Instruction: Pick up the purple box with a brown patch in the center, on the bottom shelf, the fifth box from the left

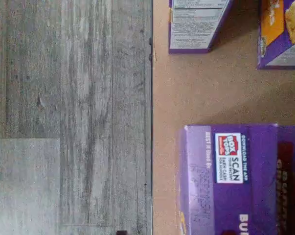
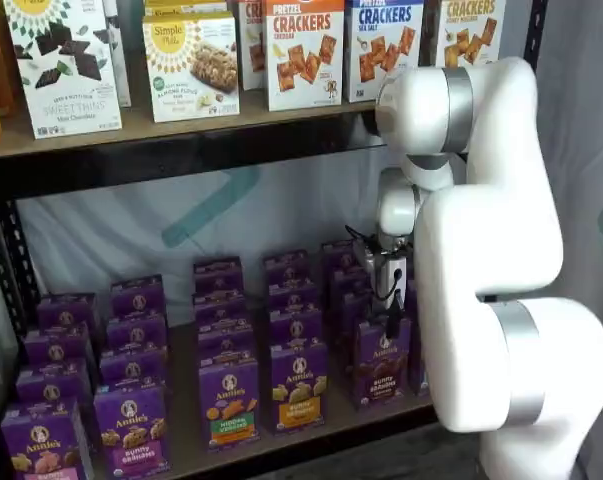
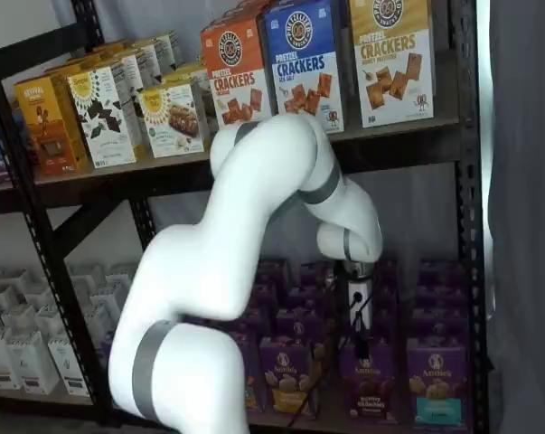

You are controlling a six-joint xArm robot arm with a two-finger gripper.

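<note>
The purple box with brown bunny cookies on its front stands at the front of the bottom shelf. It shows in both shelf views. My gripper hangs just above its top; the black fingers show no plain gap, so I cannot tell their state. In the wrist view the box's purple top, with a white scan label, lies on the tan board near the shelf's front edge.
A purple box with an orange-yellow label stands left of the target, and one with a teal patch stands right of it. More purple boxes stand in rows behind. Cracker boxes fill the upper level. Grey floor lies beyond the edge.
</note>
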